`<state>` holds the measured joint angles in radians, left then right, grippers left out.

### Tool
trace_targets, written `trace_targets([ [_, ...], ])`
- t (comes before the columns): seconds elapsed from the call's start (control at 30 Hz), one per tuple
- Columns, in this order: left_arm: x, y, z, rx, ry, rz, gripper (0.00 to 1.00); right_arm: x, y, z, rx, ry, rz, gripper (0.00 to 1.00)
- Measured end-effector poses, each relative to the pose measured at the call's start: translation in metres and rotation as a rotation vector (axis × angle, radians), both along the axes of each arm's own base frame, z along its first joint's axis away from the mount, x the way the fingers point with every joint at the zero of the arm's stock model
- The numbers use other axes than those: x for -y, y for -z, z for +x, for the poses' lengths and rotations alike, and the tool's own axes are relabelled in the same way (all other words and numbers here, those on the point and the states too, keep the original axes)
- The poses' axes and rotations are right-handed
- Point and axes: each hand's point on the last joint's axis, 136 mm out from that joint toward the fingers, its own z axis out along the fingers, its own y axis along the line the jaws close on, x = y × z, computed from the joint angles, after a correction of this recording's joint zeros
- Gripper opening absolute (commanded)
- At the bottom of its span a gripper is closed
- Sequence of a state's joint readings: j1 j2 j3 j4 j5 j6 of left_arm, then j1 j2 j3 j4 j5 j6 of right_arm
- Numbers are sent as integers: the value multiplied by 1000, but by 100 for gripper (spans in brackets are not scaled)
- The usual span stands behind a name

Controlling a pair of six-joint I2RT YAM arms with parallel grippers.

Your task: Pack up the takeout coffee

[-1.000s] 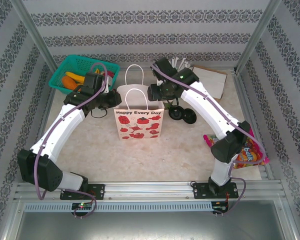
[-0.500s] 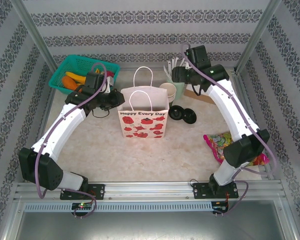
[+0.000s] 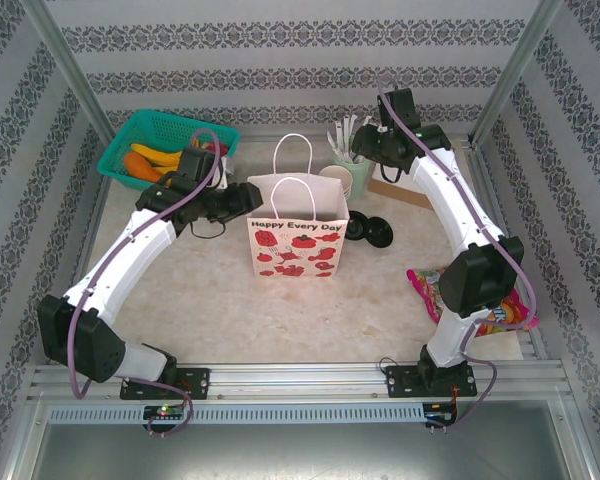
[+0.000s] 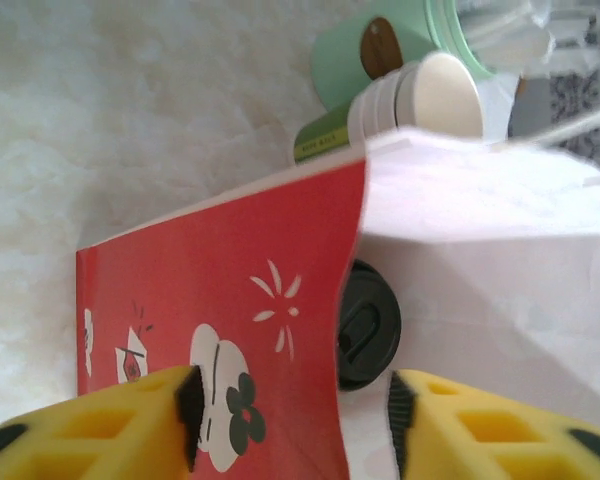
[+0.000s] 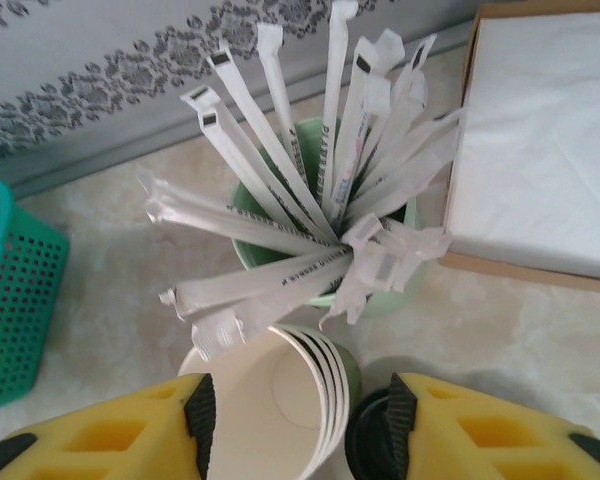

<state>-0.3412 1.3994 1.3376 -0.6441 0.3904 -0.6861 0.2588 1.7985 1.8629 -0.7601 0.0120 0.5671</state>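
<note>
The white paper bag (image 3: 292, 245) printed "Happy Every Day" stands upright mid-table, its red side panel (image 4: 220, 300) facing my left wrist. Inside it lies a round black lid (image 4: 370, 325), the takeout coffee seen from above, its green sides hidden. My left gripper (image 3: 251, 199) (image 4: 295, 425) is open at the bag's left top edge, one jaw on each side of the red panel's edge. My right gripper (image 3: 364, 154) (image 5: 300, 425) is open at the back right, hovering over a stack of empty paper cups (image 5: 280, 400), holding nothing.
A mint-green holder of white wrapped sticks (image 5: 325, 210) stands behind the cup stack (image 3: 337, 181). Loose black lids (image 3: 368, 231) lie right of the bag. A napkin box (image 5: 540, 140) is at back right, a green basket (image 3: 165, 145) at back left, and a snack packet (image 3: 485, 312) at the right edge.
The right arm drew back from over the bag to the stick holder at back right. The left gripper opened and let go of the bag's edge. The bag shifted slightly right.
</note>
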Motion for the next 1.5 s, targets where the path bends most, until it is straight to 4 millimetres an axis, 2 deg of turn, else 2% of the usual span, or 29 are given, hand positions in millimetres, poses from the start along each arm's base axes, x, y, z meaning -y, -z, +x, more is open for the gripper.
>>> trace_targets([
  [0.07,-5,-4,-1,22,-17,12,78,0,0,3,5,19,18,50],
  [0.17,-9,-14,-7,59,-23,10,88,0,4,6,8,44,35,50],
  [0.27,-10,-25,-9,105,-21,-3,93,0,14,7,-5,72,55,50],
  [0.37,-12,-28,-9,136,-26,0,100,2,29,8,-23,110,73,50],
  [0.47,-13,-24,-9,148,-25,5,100,4,44,7,-48,154,92,50],
  [0.57,-13,-20,-9,153,-22,9,100,3,51,9,-52,187,117,47],
  [1.03,-18,-23,-11,192,-27,31,100,-5,63,26,-41,250,190,43],
  [1.2,-19,-23,-11,199,-21,42,99,-6,63,28,-38,250,193,40],
  [1.5,-23,-21,-10,201,-31,67,100,-8,79,31,-65,249,184,32],
])
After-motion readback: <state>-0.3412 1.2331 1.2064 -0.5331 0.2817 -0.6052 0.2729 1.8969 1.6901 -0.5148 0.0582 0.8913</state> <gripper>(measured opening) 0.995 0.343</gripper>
